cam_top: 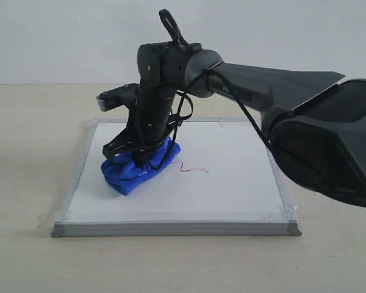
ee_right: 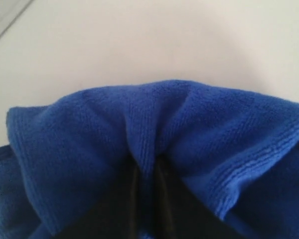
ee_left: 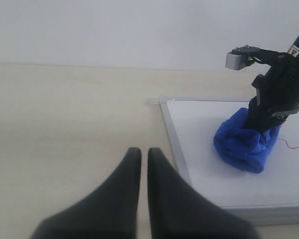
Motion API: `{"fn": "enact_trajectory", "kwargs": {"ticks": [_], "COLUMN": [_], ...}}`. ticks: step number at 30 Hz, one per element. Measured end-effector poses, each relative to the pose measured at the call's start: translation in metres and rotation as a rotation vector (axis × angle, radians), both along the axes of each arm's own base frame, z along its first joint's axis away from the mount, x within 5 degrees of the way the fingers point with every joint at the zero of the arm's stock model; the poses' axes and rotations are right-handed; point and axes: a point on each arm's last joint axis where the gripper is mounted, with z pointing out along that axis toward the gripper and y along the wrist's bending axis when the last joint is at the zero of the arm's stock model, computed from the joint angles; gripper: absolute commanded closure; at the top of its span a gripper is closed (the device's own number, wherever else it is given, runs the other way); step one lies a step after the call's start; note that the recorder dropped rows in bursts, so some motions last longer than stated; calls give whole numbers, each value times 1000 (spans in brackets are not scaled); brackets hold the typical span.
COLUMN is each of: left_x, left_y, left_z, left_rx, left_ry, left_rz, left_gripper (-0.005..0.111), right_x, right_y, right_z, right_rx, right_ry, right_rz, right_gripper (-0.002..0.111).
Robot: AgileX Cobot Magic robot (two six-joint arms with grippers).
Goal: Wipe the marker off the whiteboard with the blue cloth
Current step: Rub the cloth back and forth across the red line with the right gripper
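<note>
The blue cloth [cam_top: 132,171] is seen left of centre in the exterior view, bunched into a thick bundle and resting on the whiteboard [cam_top: 232,183]. It is pinched from above by the right gripper [cam_top: 145,157]. In the right wrist view a fold of the fabric is drawn up between the two dark fingers, so the jaws are closed on the cloth. The marker [cam_top: 193,169], a thin red squiggle, lies near the centre of the exterior frame. Its left end is just beside the cloth's right edge, and the line appears whole and unwiped. The left gripper [ee_left: 143,152] is held over the bare table [cam_top: 24,152] beside the board's frame, well apart from the cloth. Its fingers are brought together with only a thin slit between them, and nothing is held. Several risks can be judged from here. Only a narrow fold seems to be gripped, so the cloth could be pulled out of the jaws by friction once it is dragged across the board. If too little downward pressure is applied, the ink may be smeared rather than lifted. If the bundle is compressed too far, the board surface could be scraped by the fingertips. A stroke aimed slightly too high or low in the frame could pass the thin line and leave part of it behind. The board is taped at its corners, yet it could be shifted by a hard sideways push.
</note>
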Motion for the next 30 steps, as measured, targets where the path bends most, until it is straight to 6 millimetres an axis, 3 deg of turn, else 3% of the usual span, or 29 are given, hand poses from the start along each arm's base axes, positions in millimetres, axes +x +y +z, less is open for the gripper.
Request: {"fn": "enact_trajectory", "kwargs": {"ticks": [4,12,16,18,23,27,28,30], "left_x": [0,0,0,0,0,0,0,0], "left_y": [0,0,0,0,0,0,0,0], "left_z": [0,0,0,0,0,0,0,0], "left_rx": [0,0,0,0,0,0,0,0], "left_ry": [0,0,0,0,0,0,0,0], "left_rz": [0,0,0,0,0,0,0,0], "left_gripper": [102,102,102,102,102,102,102,102], "right_x": [8,29,25,24,12,-12,-28,-41], "right_y": [-20,-97,-114,-112,-84,-41,-17,0], "right_z": [1,-7,-13,-13,-12,-11,-11,-10], "right_rx": [-44,-45,-30,-19,-36,-97,-108,-129], "right_ry": [15,110,145,144,118,88,89,83], "right_rz": [-49,-275,-324,-317,-185,32,127,200], "right_gripper": [108,108,108,108,108,108,108,108]}}
